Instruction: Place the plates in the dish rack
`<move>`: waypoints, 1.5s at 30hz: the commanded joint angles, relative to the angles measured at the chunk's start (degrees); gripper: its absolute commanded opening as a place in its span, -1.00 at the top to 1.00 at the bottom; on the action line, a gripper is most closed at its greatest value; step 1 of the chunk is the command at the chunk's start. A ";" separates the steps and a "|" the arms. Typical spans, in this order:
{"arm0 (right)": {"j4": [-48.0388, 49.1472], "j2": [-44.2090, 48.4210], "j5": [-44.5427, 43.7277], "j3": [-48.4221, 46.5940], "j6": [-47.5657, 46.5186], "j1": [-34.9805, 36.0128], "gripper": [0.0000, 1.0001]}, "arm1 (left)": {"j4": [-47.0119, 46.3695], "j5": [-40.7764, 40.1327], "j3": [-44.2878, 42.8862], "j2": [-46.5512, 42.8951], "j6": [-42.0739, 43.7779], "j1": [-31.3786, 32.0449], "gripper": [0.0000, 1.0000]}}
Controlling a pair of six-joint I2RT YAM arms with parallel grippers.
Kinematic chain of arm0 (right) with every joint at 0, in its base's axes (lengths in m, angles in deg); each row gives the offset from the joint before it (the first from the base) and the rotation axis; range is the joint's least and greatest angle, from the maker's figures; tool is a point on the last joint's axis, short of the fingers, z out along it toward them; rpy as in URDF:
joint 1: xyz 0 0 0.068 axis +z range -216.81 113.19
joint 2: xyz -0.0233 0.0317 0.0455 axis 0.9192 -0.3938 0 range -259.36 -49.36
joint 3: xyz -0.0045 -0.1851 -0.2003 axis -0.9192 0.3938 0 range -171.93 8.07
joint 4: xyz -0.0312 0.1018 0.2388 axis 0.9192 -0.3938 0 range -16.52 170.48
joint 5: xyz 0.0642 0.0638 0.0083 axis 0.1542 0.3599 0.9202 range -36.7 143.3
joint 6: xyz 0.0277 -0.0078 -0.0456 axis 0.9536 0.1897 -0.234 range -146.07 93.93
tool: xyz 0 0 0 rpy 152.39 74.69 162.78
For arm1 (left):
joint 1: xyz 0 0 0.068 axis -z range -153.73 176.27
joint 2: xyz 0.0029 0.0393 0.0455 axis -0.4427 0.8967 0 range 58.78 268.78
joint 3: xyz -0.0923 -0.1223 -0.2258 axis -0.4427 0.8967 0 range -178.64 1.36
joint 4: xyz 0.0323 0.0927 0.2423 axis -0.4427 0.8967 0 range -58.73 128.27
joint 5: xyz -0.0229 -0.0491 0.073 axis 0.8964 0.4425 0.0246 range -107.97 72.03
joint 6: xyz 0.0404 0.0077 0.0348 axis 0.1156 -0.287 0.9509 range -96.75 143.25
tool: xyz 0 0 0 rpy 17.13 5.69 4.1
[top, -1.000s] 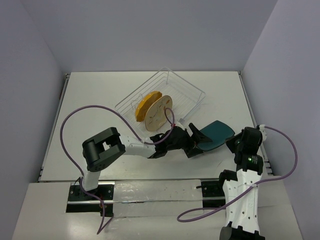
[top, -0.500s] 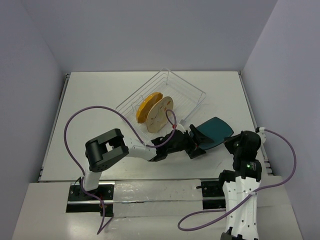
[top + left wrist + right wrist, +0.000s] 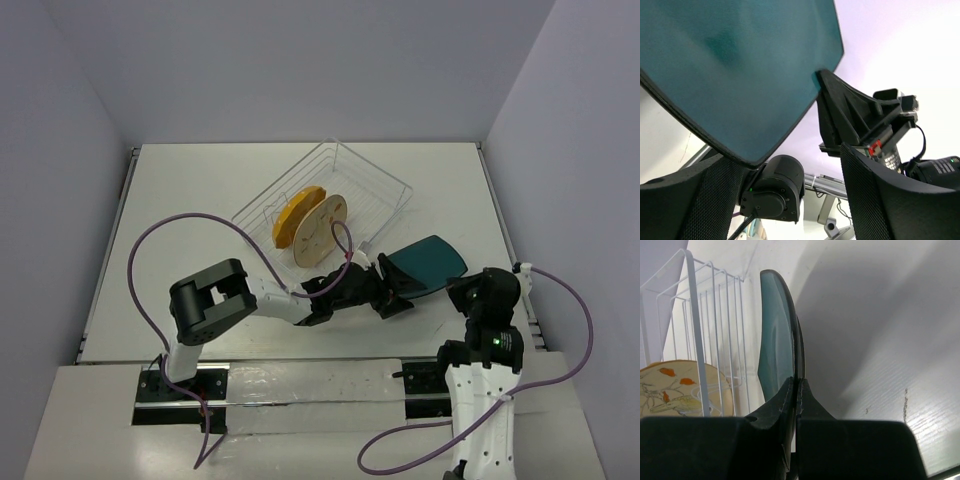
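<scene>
Left gripper [image 3: 392,290] is narrowing its jaws, still parted, around dark teal plate [image 3: 432,262]; right gripper [image 3: 796,384] is pinching its rim, holding it just beside dish rack [image 3: 392,184]; handover is beginning

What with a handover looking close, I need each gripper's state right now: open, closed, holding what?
Left gripper: open, straddling an edge of the teal plate, not clamped.
Right gripper: closed, holding the teal plate by its rim.

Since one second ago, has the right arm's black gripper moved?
Yes. The right gripper, shut on the dark teal rounded-square plate, drew back, away from the white wire dish rack.
</scene>
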 commanded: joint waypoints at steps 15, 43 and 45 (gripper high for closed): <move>-8.06 6.42 6.21 -15.66 5.33 5.29 1.00 | 22.74 -0.68 2.65 -0.43 -12.15 2.58 -0.12; -14.68 14.12 3.24 -18.58 6.39 6.80 1.00 | 26.07 -10.61 -3.03 -14.09 11.46 6.19 1.00; -14.04 13.83 3.69 -18.94 6.11 6.99 0.99 | 27.71 -13.29 -3.14 -15.40 12.79 6.28 1.00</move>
